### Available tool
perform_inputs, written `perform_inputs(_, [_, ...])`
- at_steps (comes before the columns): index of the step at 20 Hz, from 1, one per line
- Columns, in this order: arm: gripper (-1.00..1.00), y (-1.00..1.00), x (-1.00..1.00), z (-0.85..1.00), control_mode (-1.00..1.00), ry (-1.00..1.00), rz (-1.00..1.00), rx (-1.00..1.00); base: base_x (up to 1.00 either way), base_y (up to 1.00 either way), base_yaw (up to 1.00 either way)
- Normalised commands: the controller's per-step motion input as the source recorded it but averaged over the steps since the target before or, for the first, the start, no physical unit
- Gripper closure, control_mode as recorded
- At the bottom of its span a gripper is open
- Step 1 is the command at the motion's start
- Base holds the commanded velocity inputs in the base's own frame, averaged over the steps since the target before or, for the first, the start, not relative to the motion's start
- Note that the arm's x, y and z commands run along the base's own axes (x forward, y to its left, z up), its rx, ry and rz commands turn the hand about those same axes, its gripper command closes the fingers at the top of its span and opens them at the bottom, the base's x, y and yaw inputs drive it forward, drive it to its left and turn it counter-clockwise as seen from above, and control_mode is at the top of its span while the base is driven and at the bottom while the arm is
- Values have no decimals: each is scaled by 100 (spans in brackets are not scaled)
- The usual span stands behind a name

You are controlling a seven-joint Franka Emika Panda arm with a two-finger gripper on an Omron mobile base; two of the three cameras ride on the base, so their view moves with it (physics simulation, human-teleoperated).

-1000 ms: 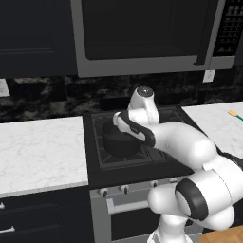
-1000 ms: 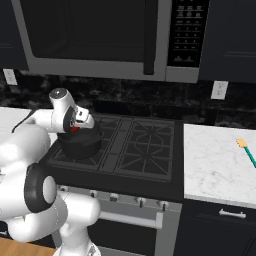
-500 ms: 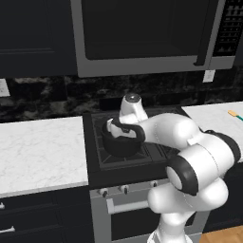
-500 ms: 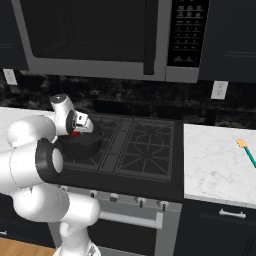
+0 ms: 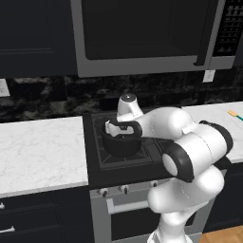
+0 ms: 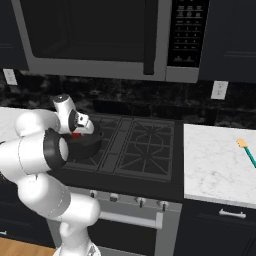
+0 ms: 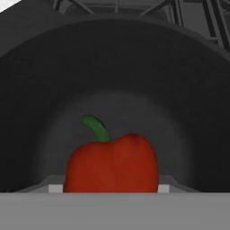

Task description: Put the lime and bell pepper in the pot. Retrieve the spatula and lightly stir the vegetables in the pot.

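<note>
matt red bell pepper (image 7: 112,164) is in the round matt black pot (image 7: 40,90); tool grip unclear.

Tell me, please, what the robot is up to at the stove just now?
The white arm has reached over the stove and its gripper hangs at the mouth of the black pot on the front left burner. The hand view looks down into the pot, with the red bell pepper close before the camera. Whether the fingers are clamped on it cannot be told. The spatula lies untouched on the counter to the right.
</note>
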Motion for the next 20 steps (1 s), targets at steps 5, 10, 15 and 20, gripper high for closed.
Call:
perform_inputs(5, [100, 0, 5, -19, -100, 2, 0, 0, 0, 0, 0])
perform_inputs(10, [-100, 0, 5, -12, -100, 0, 0, 0, 0, 0, 0])
perform_inputs(15, [-100, 0, 0, -3, -100, 0, 0, 0, 0, 0, 0])
perform_inputs(20, [-100, 0, 0, 0, -100, -1, 1, 0, 0, 0, 0])
